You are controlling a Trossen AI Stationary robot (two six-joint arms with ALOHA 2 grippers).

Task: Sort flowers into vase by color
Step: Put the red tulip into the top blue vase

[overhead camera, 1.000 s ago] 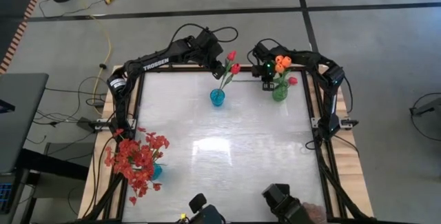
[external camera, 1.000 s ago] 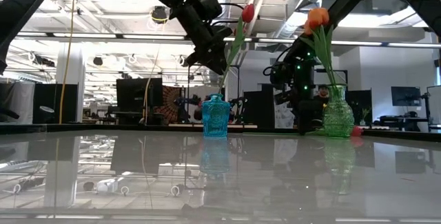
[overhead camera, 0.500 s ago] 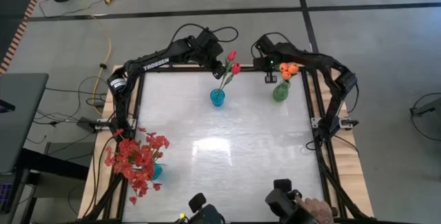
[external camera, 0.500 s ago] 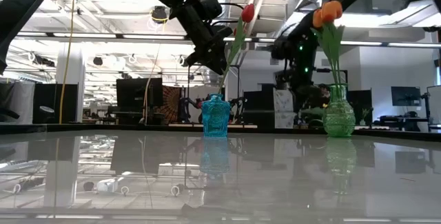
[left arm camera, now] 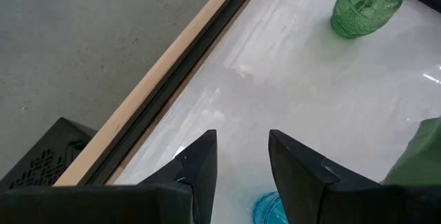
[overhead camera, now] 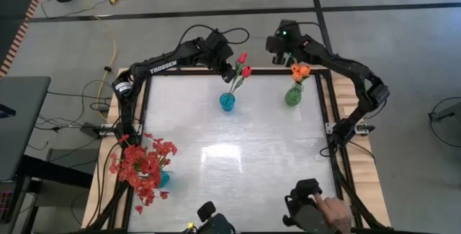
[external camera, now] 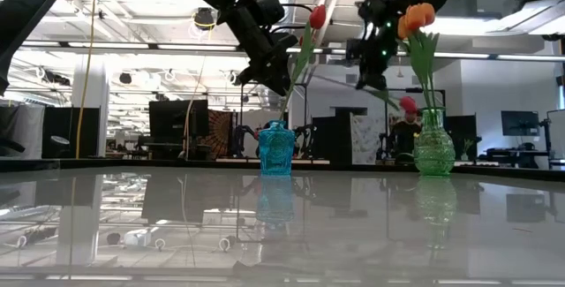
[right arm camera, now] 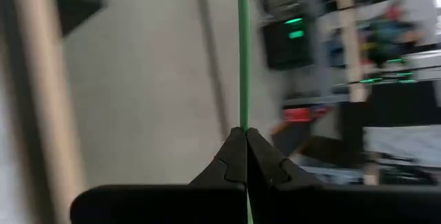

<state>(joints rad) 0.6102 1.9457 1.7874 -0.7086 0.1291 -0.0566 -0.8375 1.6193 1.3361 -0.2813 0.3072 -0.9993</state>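
Two dark robot arms are reaching over the far edge of a glossy white table [overhead camera: 238, 155]. The right gripper [right arm camera: 244, 136] is hanging high above the back edge, its two fingers pressed together and pinching a thin green stem [right arm camera: 242, 52]. The stem is running straight out from between the fingertips; the bloom on its end is not showing in the wrist view. In the low view a red-pink tulip [external camera: 407, 104] is hanging just below this gripper, behind and to one side of the green vase [external camera: 433, 146]; whether it belongs to the pinched stem cannot be told.

The green vase is standing near the table's far right corner, holding orange tulips [overhead camera: 300, 70] that are rising upright from its neck. The right gripper is sitting beyond and above these blooms, apart from them.

The left gripper [left arm camera: 240, 156] is hovering above the blue vase [overhead camera: 227, 102] at the middle of the far edge, its fingers spread with a gap between them and gripping nothing. Two red-pink tulips [overhead camera: 244, 65] are leaning out of the blue vase, tilting just beside this gripper.

A bushy spray of small red blossoms [overhead camera: 144, 163] is standing in a vase at the near left corner, right beside the left arm's base.
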